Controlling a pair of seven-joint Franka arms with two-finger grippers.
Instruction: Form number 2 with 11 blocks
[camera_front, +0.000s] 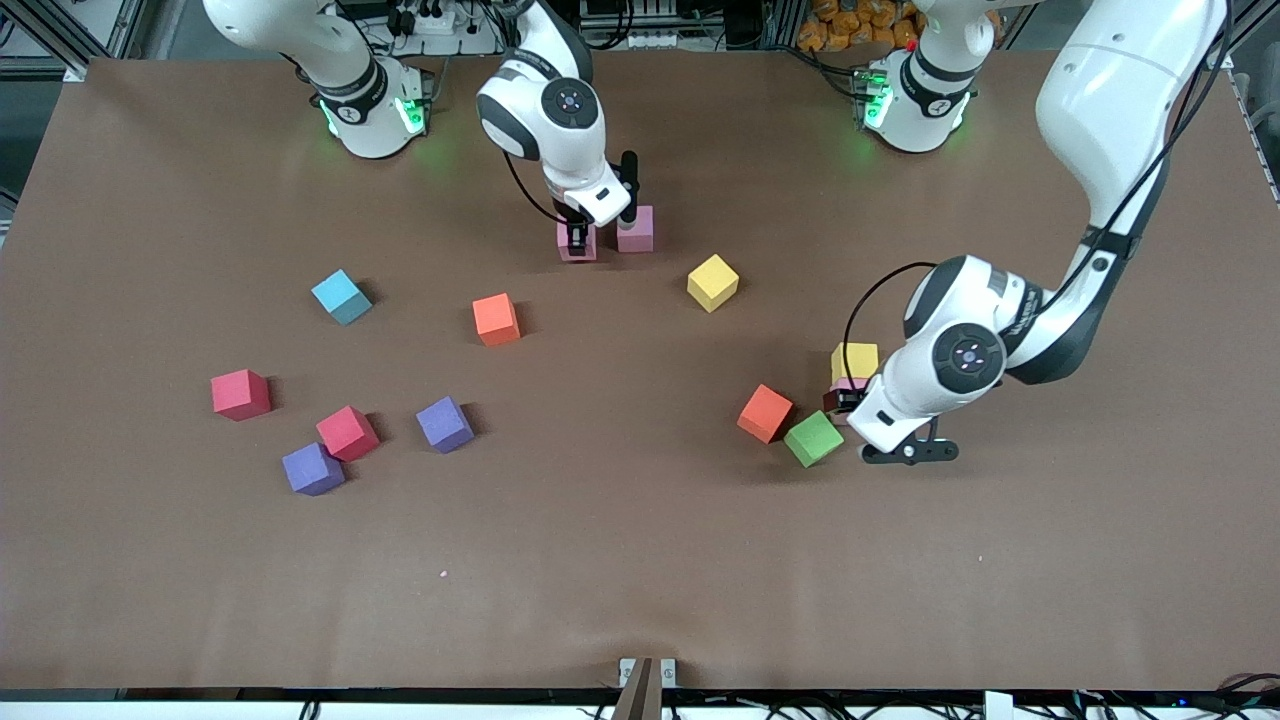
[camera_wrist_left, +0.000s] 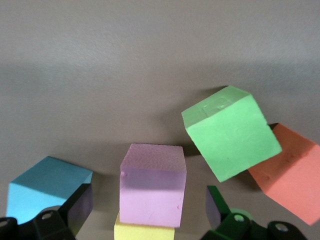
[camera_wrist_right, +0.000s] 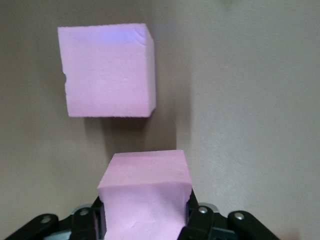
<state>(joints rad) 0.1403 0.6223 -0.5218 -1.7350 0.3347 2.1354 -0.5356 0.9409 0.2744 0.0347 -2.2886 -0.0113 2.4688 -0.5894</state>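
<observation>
Overhead, the brown table (camera_front: 640, 560) carries scattered cubes; right pincer (camera_front: 577, 240) pinches a pink block (camera_wrist_right: 145, 200), left pincer (camera_front: 845, 402) spread.

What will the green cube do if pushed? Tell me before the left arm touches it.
The green cube has flat faces and a matte, slightly dented surface, so it probably slides rather than rolls and is likely light foam. It appears to touch an orange cube, so a push would likely shove both.
</observation>
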